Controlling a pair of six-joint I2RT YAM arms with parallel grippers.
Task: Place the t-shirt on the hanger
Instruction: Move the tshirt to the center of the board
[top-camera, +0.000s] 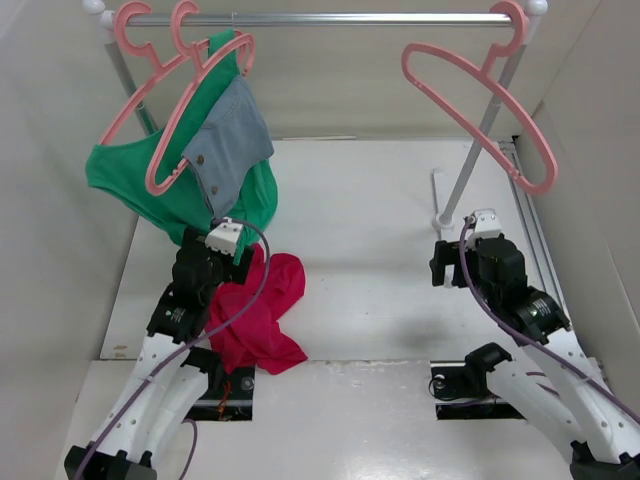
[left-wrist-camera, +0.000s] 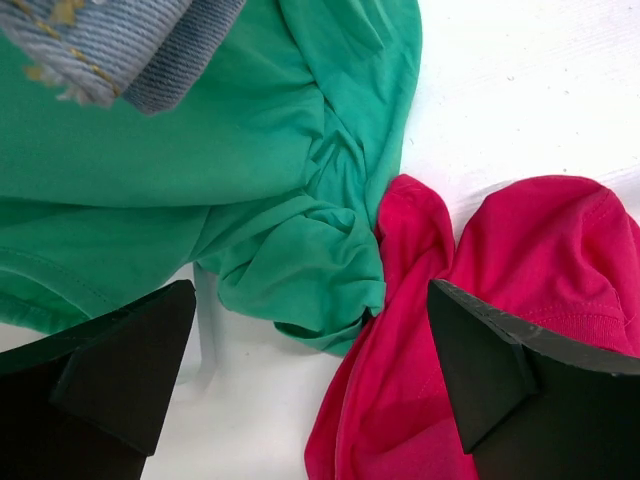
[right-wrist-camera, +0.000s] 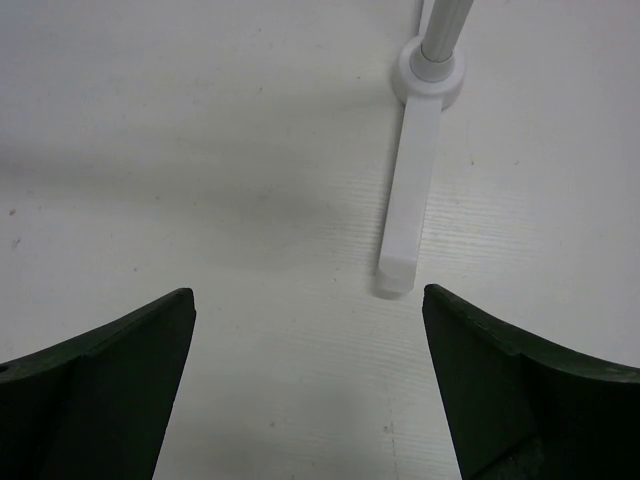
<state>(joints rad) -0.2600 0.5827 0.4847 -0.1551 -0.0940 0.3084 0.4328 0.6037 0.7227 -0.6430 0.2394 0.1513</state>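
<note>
The crimson t-shirt (top-camera: 262, 312) lies crumpled on the white table by the left arm. In the left wrist view the t-shirt (left-wrist-camera: 540, 250) sits under the right-hand finger and touches the hem of a green garment. My left gripper (left-wrist-camera: 310, 300) hovers open over it, holding nothing. It shows in the top view too, as the left gripper (top-camera: 212, 262) at the t-shirt's far left edge. The empty pink hanger (top-camera: 480, 100) hangs tilted at the right end of the rail. My right gripper (top-camera: 452, 262) stands open above bare table below that hanger, also empty (right-wrist-camera: 305, 300).
A green garment (top-camera: 135, 185) and a small denim piece (top-camera: 232, 140) hang on two pink hangers at the left of the metal rail (top-camera: 320, 18). The rack's right pole (top-camera: 480, 140) stands on a white foot (right-wrist-camera: 410, 190) just ahead of my right gripper. White walls enclose the table.
</note>
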